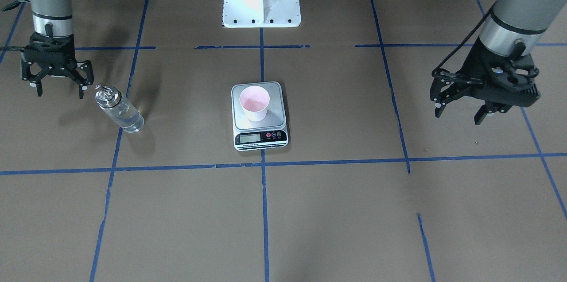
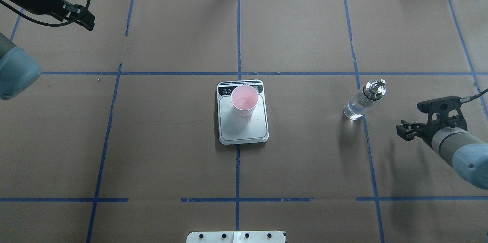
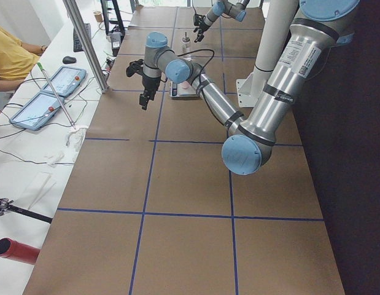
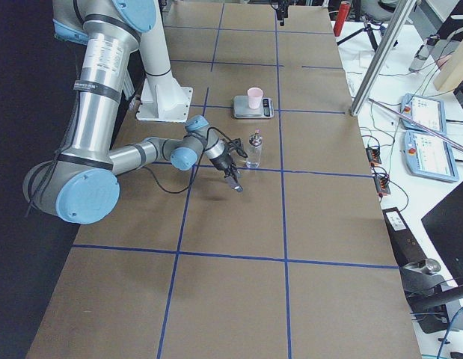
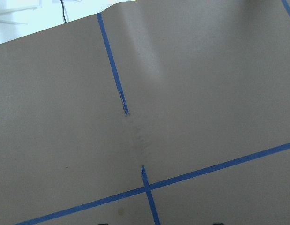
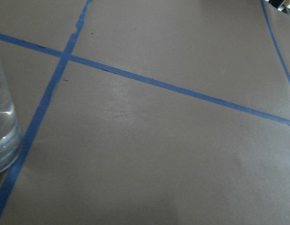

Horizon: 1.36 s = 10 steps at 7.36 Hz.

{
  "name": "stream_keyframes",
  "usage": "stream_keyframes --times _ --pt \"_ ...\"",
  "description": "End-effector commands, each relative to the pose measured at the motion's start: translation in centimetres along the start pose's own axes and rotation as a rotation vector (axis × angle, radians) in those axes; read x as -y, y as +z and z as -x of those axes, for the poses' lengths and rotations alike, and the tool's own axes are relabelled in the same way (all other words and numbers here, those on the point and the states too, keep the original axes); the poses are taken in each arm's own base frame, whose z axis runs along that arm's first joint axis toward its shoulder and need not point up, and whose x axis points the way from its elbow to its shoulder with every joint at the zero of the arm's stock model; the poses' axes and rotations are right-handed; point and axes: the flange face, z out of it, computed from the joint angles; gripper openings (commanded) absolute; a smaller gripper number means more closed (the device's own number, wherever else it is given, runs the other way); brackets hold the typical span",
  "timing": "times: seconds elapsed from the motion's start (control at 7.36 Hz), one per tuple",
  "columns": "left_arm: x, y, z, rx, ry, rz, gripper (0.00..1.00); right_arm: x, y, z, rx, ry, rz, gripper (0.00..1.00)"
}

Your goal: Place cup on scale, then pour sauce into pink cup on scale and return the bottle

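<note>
counter: covered in brown paper, matt, faintly creased
tape lines: blue, thin, matt, frayed at some ends
cup: pale pink paper, smooth, matt
scale: silver-grey platform with a dull metallic sheen; front strip black and glossy
bottle: clear glossy glass; collar of shiny silver metal
left end effector: black, matt, plastic-looking
right end effector: the same black matt finish

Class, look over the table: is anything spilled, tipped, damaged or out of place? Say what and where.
Nothing stands out. The cup stands upright on the scale, the bottle stands upright on the table, and no spill shows.
</note>
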Motion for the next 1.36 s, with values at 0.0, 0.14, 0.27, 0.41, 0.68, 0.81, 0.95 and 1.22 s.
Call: stream_keyframes --times 0.0,0.14,0.27,0.41,0.68,0.81,0.95,1.22 --pt "1.5 1.6 8.6 0.01 0.037 0.033 0.84 4.9 2.4 -6.5 0.049 -0.054 0.106 1.0" --pt "1.8 4.1 14.6 -0.085 0.079 0.062 0.88 8.6 4.2 -10.1 0.112 -0.085 0.147 1.0" --pt "0.3 5.6 21.3 -0.149 0.096 0.063 0.88 11.2 5.9 -13.1 0.166 -0.054 0.188 1.0" --pt "-2.7 6.8 27.0 -0.161 0.083 0.079 1.0 14.4 7.3 -16.7 0.182 0.027 0.233 1.0" --pt "-10.7 10.1 31.5 -0.149 -0.021 0.18 1.0 17.6 9.4 -23.0 0.162 -0.053 0.327 1.0" --pt "-12.8 9.0 32.0 -0.143 -0.005 0.123 1.0 17.3 9.0 -26.6 0.192 -0.067 0.376 1.0" --pt "-13.6 9.0 32.2 -0.145 -0.007 0.125 1.0 16.8 8.7 -27.8 0.266 -0.123 0.387 1.0" --pt "-18.4 6.1 37.0 -0.111 -0.103 0.099 1.0 14.3 8.5 -29.6 0.315 -0.077 0.408 1.0"
